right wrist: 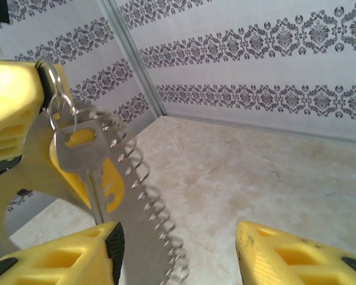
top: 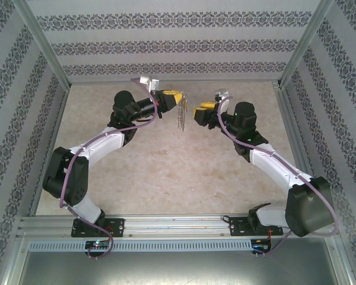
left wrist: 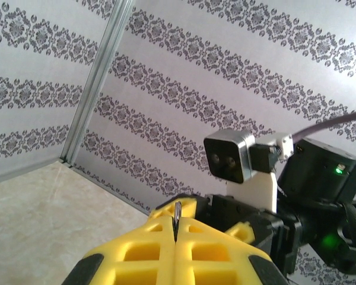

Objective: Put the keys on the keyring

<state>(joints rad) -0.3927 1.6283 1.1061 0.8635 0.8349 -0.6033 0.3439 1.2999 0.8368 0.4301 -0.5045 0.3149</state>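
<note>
In the top view, the left claw is held raised over the far middle of the worktop. It is closed on its load, so that a coiled chain dangles free. The right claw is faced towards it from just to the right, presumably so the hanging parts can be reached.

In the left wrist view, the left claw is seen shut, with a thin metal edge pinched between its pads. Which part this is cannot be told.

In the right wrist view, the right claw is spread wide and empty. It is aimed at the keyring, a small silvery wire loop gripped at upper left. A silver key is hung from it, blade down, apparently threaded already, and the coil trails down to its right.
</note>
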